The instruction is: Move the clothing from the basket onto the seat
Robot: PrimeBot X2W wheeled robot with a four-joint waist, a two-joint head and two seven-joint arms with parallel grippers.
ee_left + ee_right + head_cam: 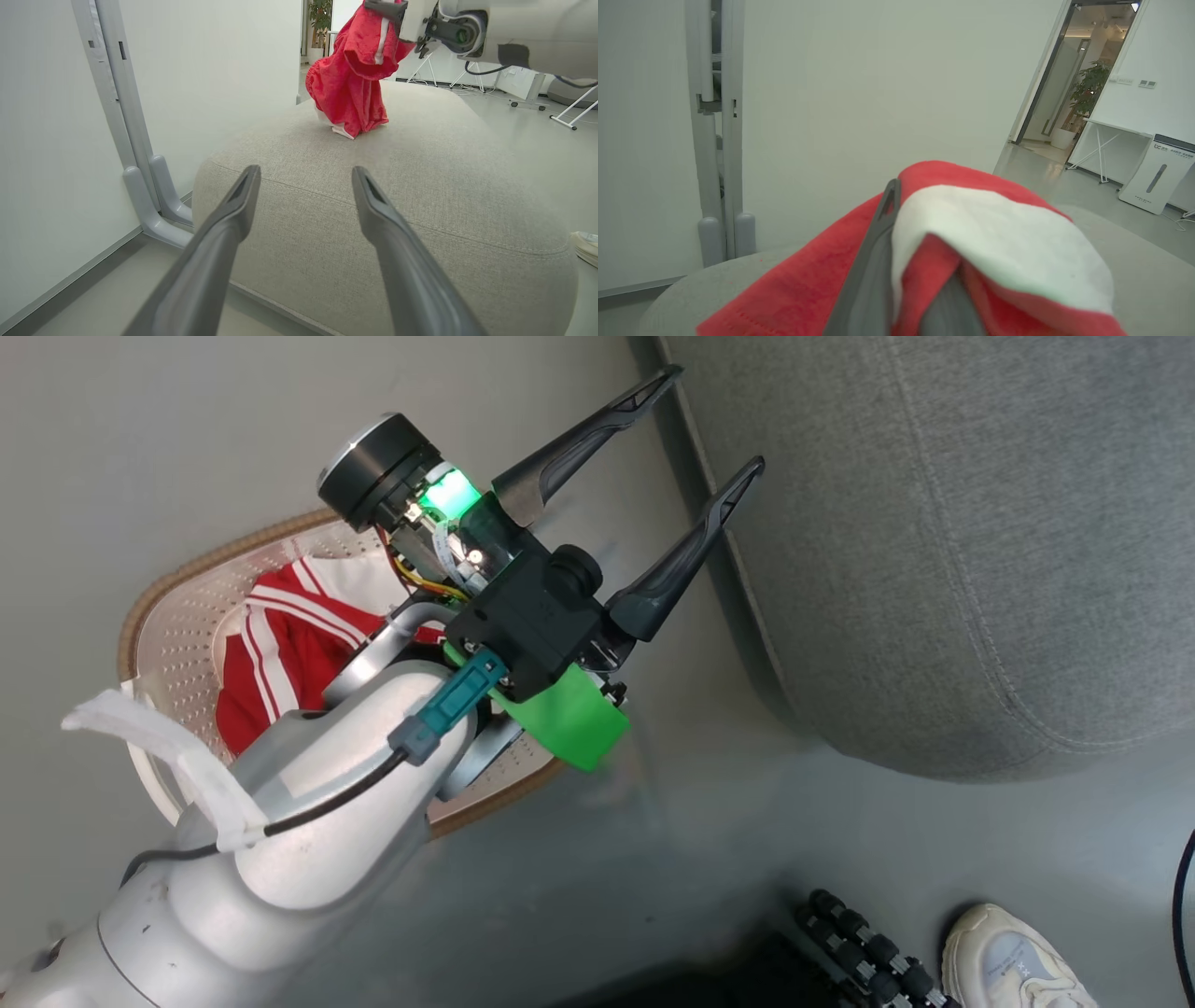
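Note:
A red garment (280,644) with white stripes lies in the cream perforated basket (159,588), partly hidden behind my left arm. My left gripper (717,417) is open and holds nothing, its fingers pointing at the edge of the grey seat (934,523). In the left wrist view the same open gripper (306,169) faces the seat (420,186). On the seat's far end another red garment (348,84) hangs from my right gripper (387,9), its lower folds resting on the cushion. My right gripper (901,196) is shut on this red, white-trimmed cloth (808,275).
A grey post with rounded feet (140,186) stands against the white wall left of the seat. A person's pale shoe (1008,961) and a black roller (859,943) are on the floor at the lower right. A doorway (1064,93) opens beyond the seat.

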